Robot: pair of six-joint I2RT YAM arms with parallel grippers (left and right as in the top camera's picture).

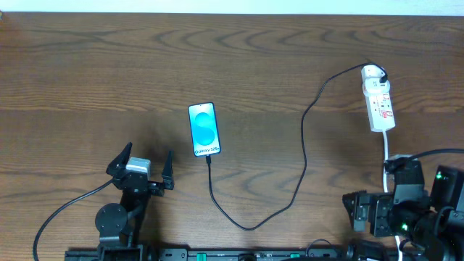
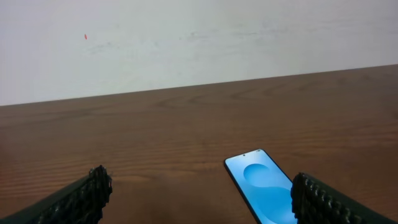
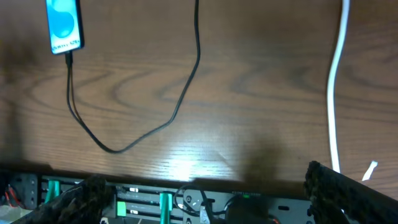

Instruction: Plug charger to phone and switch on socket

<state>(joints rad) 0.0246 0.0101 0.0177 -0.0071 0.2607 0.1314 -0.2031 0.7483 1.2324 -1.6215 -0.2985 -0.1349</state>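
Overhead: charger [image 1: 304, 145] looks plugged into phone [image 1: 204, 129]; socket [image 1: 378, 101] switch unreadable; left fingers [image 2: 87, 193] and right fingers [image 3: 333, 183] wide, empty.

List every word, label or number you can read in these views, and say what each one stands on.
"Galaxy S25": at the near end of the phone screen in the overhead view; small but legible.
Red markings on the white power strip: too small to read.
The phone's screen text in the right wrist view: blurred, unreadable.
No other text can be made out in any view.
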